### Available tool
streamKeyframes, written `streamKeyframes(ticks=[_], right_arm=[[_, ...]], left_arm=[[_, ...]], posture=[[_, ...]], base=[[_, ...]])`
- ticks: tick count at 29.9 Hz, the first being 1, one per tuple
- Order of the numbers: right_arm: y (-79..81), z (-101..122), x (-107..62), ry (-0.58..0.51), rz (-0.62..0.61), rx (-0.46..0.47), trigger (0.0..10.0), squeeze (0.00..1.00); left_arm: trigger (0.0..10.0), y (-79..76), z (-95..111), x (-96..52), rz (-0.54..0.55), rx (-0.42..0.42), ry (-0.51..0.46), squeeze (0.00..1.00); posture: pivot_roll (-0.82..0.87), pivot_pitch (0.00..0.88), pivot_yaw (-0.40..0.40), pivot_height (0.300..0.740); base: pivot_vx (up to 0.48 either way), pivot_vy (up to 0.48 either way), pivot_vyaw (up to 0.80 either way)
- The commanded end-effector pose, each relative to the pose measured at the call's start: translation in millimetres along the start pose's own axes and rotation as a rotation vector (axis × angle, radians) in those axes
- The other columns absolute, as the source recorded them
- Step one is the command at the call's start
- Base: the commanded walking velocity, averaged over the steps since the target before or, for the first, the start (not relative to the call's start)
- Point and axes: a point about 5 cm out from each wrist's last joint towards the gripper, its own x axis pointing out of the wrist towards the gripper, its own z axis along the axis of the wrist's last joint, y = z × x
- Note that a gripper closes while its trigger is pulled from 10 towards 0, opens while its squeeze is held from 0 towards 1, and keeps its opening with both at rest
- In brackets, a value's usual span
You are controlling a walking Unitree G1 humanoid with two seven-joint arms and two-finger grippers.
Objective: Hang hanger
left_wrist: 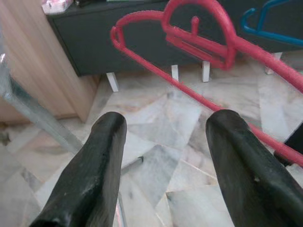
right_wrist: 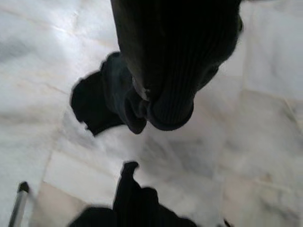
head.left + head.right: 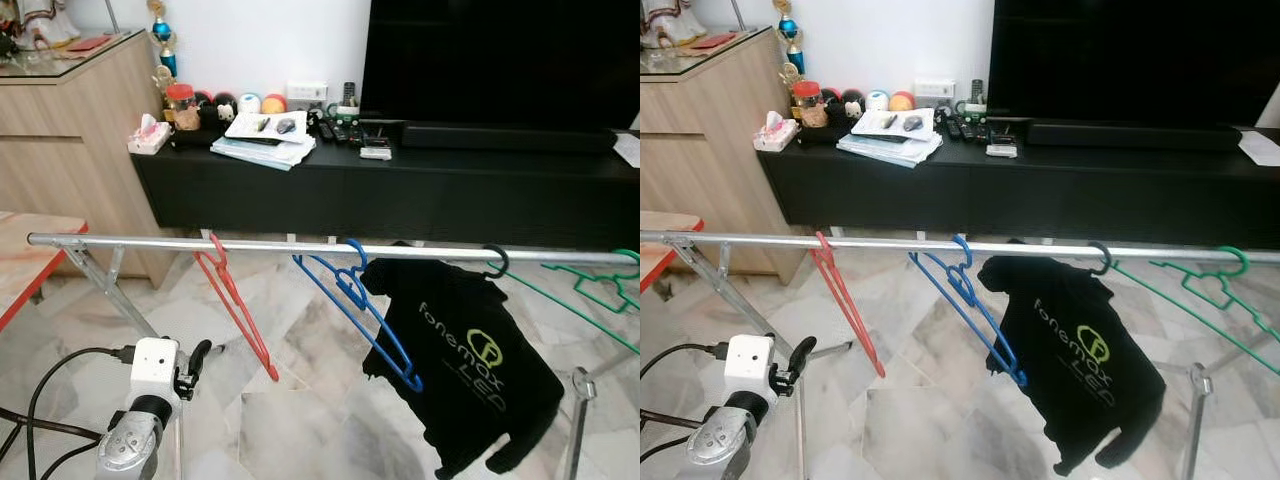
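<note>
A silver rail (image 3: 300, 245) runs across the view at chest height. On it hang a red hanger (image 3: 235, 300), a blue hanger (image 3: 360, 300), a black hanger carrying a black printed T-shirt (image 3: 460, 360), and a green hanger (image 3: 590, 290) at the far right. My left gripper (image 3: 197, 362) is low, below and left of the red hanger, apart from it. In the left wrist view its fingers (image 1: 99, 161) stand open with nothing between them, and the red hanger (image 1: 199, 33) is ahead. The right wrist view has the shirt's hem (image 2: 170, 71) over the marble floor.
A black TV console (image 3: 400, 190) with books and small items stands behind the rail. A wooden cabinet (image 3: 70, 130) is at the back left, and a red-edged table (image 3: 25, 260) at the left. Slanted rack legs (image 3: 110, 290) and a rack post (image 3: 578, 420) stand on the marble floor.
</note>
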Motion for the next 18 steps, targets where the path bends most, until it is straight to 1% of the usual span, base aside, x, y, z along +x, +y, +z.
streamKeyframes(ticks=[1,5,13,15,18], right_arm=[[-7.0,-2,-1.0,0.003,-0.019,0.014,10.0,0.00],[-6.6,-1,-0.8,0.002,-0.018,0.015,10.0,0.00],[-5.8,0,-0.5,0.000,-0.018,0.016,10.0,0.00],[-5.4,0,-0.4,-0.001,-0.017,0.018,10.0,0.00],[-5.0,1,-0.3,-0.001,-0.017,0.018,10.0,0.00]], left_arm=[[10.0,-5.6,4,3.8,-0.017,-0.010,-0.022,0.00],[10.0,-5.2,5,4.8,-0.016,-0.008,-0.030,0.00],[10.0,-5.0,6,7.0,-0.025,-0.001,-0.031,0.00],[10.0,-7.4,13,10.4,-0.058,-0.002,-0.045,0.00],[10.0,-8.9,18,12.6,-0.081,0.001,-0.063,0.00]], posture=[[-0.01,0.000,0.009,0.740],[-0.01,0.000,0.010,0.740],[-0.01,0.000,0.009,0.740],[-0.01,0.000,0.009,0.740],[-0.01,0.000,0.009,0.740]], base=[[0.277,0.000,0.00],[0.274,0.000,0.00],[0.000,0.000,0.00],[0.000,0.000,0.00],[0.000,0.000,0.00]])
